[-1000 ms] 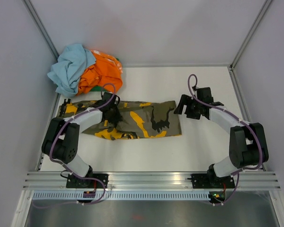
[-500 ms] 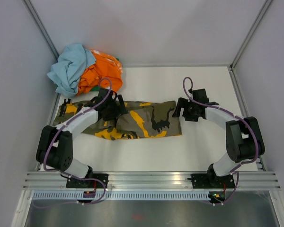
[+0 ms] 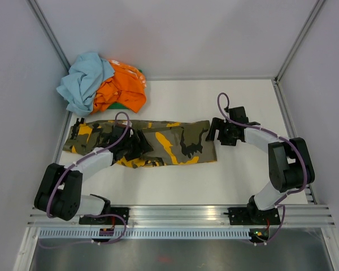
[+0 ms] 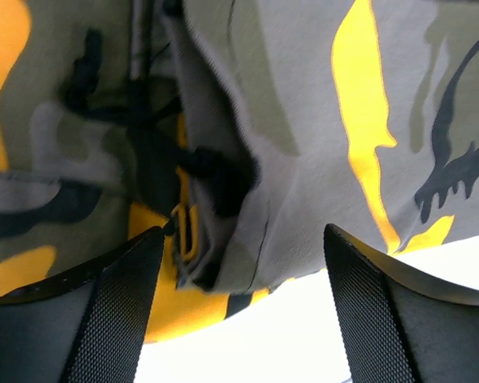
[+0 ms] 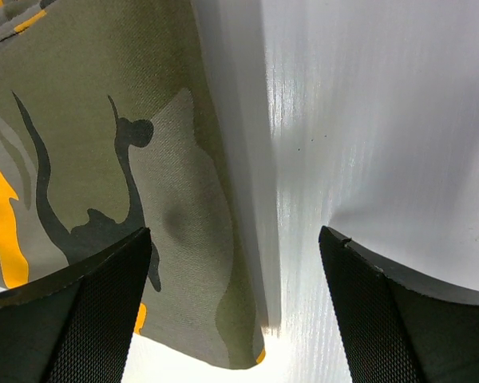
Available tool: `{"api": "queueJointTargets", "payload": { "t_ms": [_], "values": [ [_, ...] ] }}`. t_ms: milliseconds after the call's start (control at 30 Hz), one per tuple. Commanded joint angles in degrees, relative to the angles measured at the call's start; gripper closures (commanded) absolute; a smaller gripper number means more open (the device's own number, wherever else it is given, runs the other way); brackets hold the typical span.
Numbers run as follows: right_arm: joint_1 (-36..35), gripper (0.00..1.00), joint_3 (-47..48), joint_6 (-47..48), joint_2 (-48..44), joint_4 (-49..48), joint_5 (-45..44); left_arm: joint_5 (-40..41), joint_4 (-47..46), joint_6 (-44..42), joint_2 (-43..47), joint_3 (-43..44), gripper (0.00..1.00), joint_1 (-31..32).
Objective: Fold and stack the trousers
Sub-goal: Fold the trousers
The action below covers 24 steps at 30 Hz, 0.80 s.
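The camouflage trousers (image 3: 175,144) lie in a long folded band across the table, with olive, grey, black and orange-yellow patches. My left gripper (image 3: 137,144) is open just over their near edge, left of the middle. In the left wrist view its fingers (image 4: 88,311) stand wide apart over the bunched cloth (image 4: 303,120) and a yellow patch (image 4: 184,231), with nothing between them. My right gripper (image 3: 217,131) is open at the trousers' right end. In the right wrist view the cloth edge (image 5: 104,144) runs between its fingers (image 5: 383,319), which hold nothing.
A heap of other clothes, light blue (image 3: 85,79) and orange (image 3: 121,87), sits in the back left corner. White walls close in the table (image 3: 243,169) at the left, back and right. The aluminium rail (image 3: 181,214) with both arm bases runs along the near edge.
My left gripper has opened and let go of the trousers, and its arm has drawn back toward the near edge. The right gripper has lowered slightly, still open.
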<state>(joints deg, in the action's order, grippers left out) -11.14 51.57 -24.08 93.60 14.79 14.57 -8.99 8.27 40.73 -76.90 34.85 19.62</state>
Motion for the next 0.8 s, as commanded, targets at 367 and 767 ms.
{"api": "queueJointTargets", "payload": {
  "t_ms": [367, 767],
  "values": [
    [-0.3, 0.09, 1.0, 0.8, -1.6, 0.5, -0.9, -1.6, 0.6, 3.6, 3.3, 2.0, 0.72, 0.0],
    [-0.5, 0.09, -0.2, 0.0, -1.3, -2.8, 2.0, 8.6, 23.2, 4.5, 0.3, 11.4, 0.29, -0.2]
  ]
}}
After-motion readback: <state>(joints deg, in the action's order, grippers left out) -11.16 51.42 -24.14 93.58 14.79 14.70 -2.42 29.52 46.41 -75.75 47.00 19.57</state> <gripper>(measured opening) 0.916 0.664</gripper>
